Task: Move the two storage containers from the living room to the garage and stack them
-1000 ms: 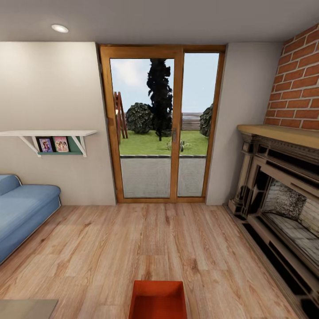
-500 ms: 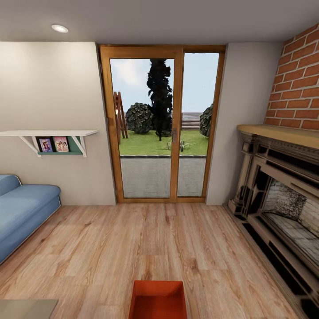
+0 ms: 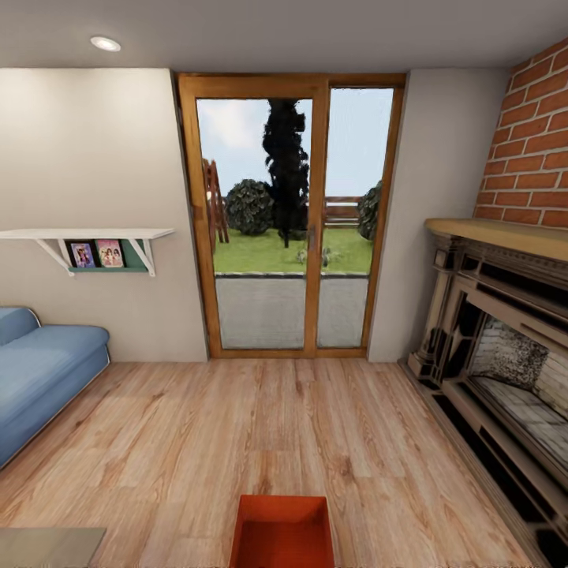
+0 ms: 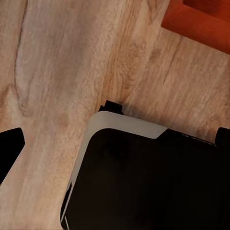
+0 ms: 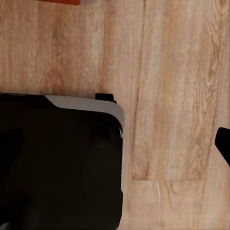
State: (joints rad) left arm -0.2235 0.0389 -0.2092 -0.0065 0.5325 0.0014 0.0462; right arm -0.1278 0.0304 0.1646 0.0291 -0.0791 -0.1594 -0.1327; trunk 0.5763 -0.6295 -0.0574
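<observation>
One storage container [image 3: 282,532] sits on the light wood plank floor [image 3: 260,426] of the living room, at the near middle of the floor, its long sides running toward the glass doors [image 3: 289,217] in the far wall. It is an orange-red, lidless bin with low straight walls, and its near end is cut off by the bottom of the head view. To the right stands the fireplace [image 3: 505,363], dark carved wood under a pale mantel, with red brick [image 3: 532,142] rising above it. To the left, the end of a blue sofa [image 3: 43,375] reaches along the floor's left edge, and above it a white wall shelf [image 3: 87,237] carries two small framed pictures [image 3: 96,254]. Through the doors lie a grey patio, grass, a dark tree and bushes. A corner of the same orange-red bin [image 4: 201,19] shows in the left wrist view, lying on the planks a little way off from the robot's dark, grey-edged base [image 4: 143,177]; a thin strip of it [image 5: 60,2] shows in the right wrist view, also apart from the base [image 5: 57,163]. Dark bits at the edges of the wrist views may be fingertips, but whether either pincer is spread or pressed together I cannot tell.
</observation>
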